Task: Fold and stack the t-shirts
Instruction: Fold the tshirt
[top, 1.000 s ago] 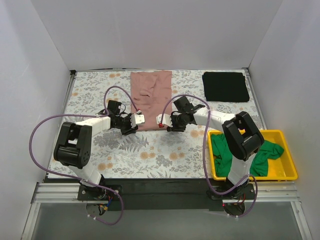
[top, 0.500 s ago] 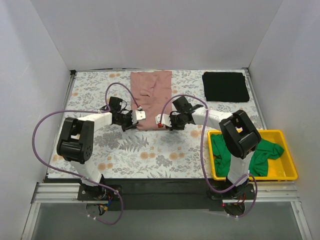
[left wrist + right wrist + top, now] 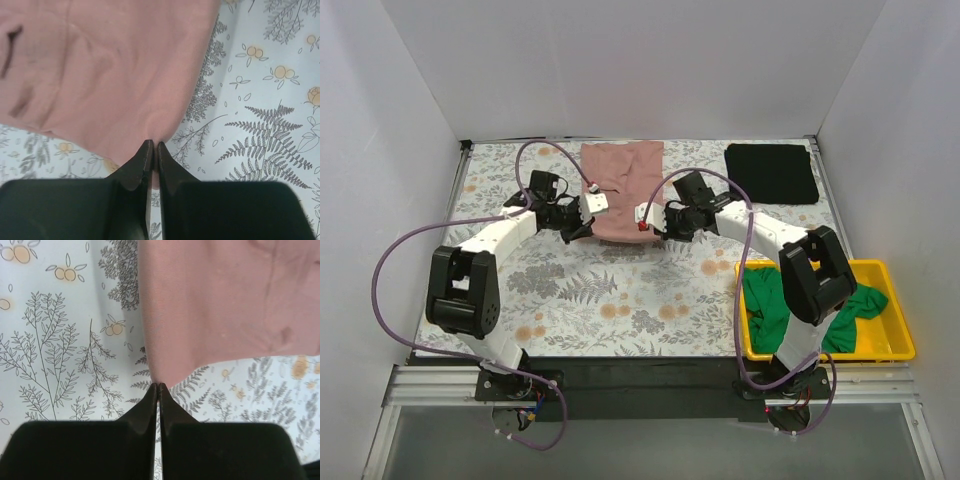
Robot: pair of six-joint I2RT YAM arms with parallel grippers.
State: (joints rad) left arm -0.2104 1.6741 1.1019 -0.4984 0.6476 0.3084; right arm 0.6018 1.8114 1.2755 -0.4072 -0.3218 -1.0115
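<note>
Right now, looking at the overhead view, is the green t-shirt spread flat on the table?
No, the green t-shirt lies bunched up inside the yellow bin at the right.

Overhead view, wrist close-ups share pink t-shirt [image 3: 625, 180]

Floral table covering [image 3: 620, 300], yellow bin [image 3: 880, 340] at its right edge
</note>
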